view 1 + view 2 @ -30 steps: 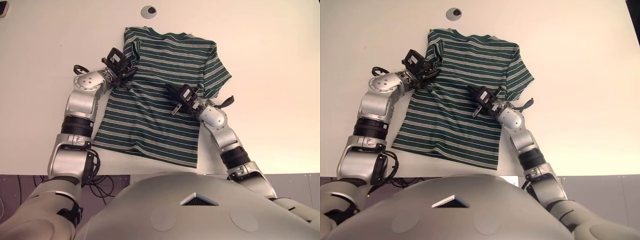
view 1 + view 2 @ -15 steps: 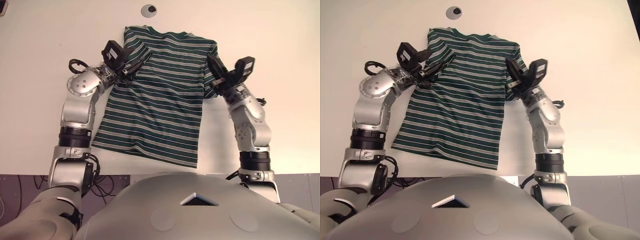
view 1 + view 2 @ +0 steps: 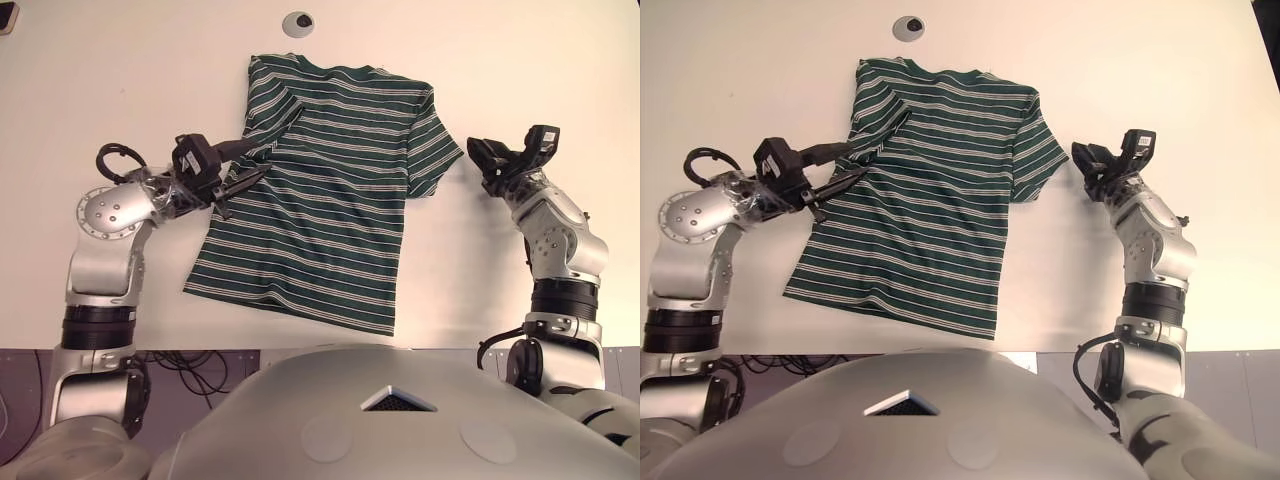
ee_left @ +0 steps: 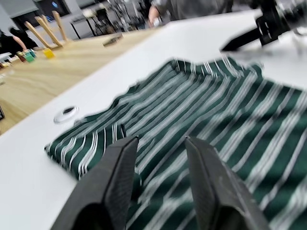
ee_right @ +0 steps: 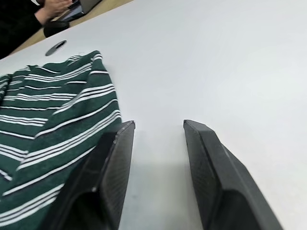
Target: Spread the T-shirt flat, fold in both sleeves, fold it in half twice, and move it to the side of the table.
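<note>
Head views: the T-shirt (image 3: pixel 320 215) lay flat mid-counter (image 3: pixel 560 60), collar pointing away from the robot. Its left sleeve (image 3: pixel 268 112) looked tucked in over the chest, while the right sleeve (image 3: pixel 436 160) stuck out to the side. The left end effector (image 3: pixel 258 158) hung at the shirt's left edge, fingers apart, holding nothing. The right end effector (image 3: pixel 507 148) sat over bare counter just beside the right sleeve, wide and empty.

Left wrist view: fingers spread, striped cloth below them, nothing pinched.

Right wrist view: fingers spread, the sleeve's edge next to 1 finger, bare counter between them.

My read: the sleeve step was half done, 1 of 2 in. Next, the right end effector would need to drop, pinch that sleeve's edge and carry it across without dragging the body.
</note>
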